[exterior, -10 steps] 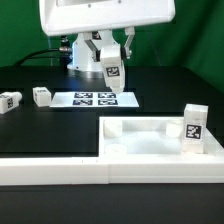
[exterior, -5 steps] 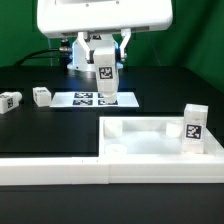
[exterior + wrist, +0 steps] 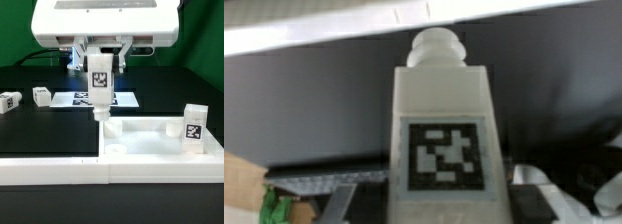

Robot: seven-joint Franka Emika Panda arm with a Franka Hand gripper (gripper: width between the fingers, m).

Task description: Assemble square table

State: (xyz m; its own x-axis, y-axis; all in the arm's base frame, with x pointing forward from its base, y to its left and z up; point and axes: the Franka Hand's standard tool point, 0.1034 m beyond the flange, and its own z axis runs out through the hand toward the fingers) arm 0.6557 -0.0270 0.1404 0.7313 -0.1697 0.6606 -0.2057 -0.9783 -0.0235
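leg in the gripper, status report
Gripper shut on leg, upright, peg down. Leg at tabletop corner, exterior view's left; contact unclear. Nothing seen blocking that corner.

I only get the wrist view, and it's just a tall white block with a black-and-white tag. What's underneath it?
Observer: The exterior view shows the two-finger pincer holding that white tagged block leg upright, tip down, close to a corner of the white square plastic table top.
Operator: Where are the other legs?
Observer: Two more white tagged legs sit on the black table at the exterior view's left.
Operator: Is there one more?
Observer: Yes, a fourth leg stands upright at the table top's corner on the exterior view's right.
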